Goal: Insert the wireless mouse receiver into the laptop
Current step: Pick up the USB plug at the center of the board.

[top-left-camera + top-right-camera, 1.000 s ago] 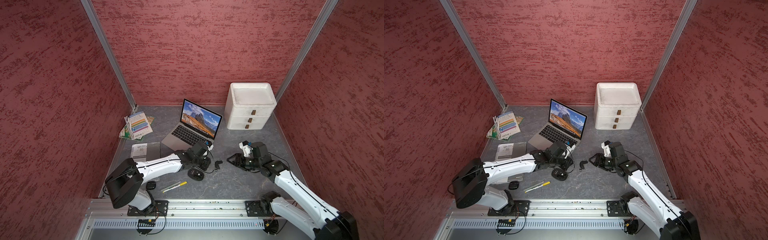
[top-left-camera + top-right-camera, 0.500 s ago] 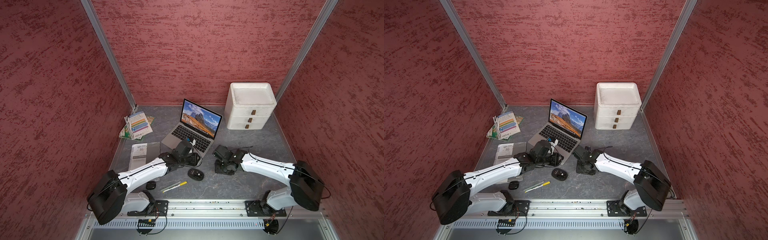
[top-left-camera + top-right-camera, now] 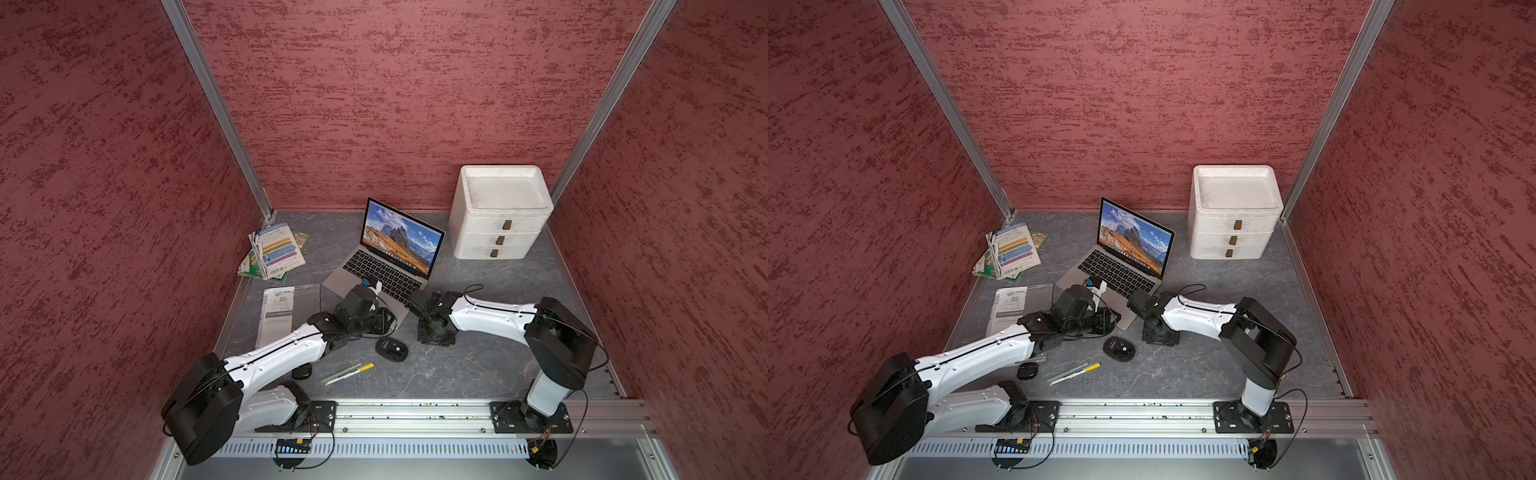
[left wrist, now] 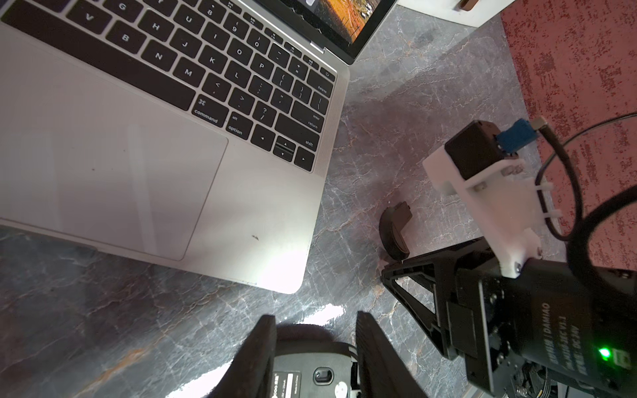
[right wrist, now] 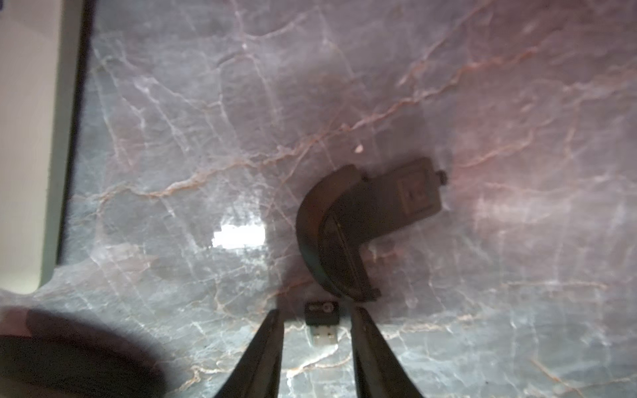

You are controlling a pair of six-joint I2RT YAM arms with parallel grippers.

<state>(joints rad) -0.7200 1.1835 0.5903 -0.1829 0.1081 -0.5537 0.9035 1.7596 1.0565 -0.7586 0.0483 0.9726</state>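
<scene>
1. The open laptop sits mid-table, its screen showing mountains
2. A white three-drawer unit stands far right; leaflets lie far left
3. The left gripper is at the laptop's near corner
4. The right gripper points down just right of a black mouse
5. A yellow-capped pen lies nearer

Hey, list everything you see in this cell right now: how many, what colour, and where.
laptop: one, silver-grey, open, centre back.
drawer unit: one, white, back right.
leaflets: one stack, multicoloured, back left.
booklet: one, white-grey, left of laptop.
mouse: one, black, underside up, in front of laptop.
receiver: one, black with silver plug, between right gripper's fingers.
cover piece: one, black, beside receiver.
pens: two, one yellow-capped, near mouse.
oval case: one, black, beside pens.
table: one, grey marbled, under everything.
left gripper: one, black, open above mouse.
right gripper: one, black, open, straddling receiver.
</scene>
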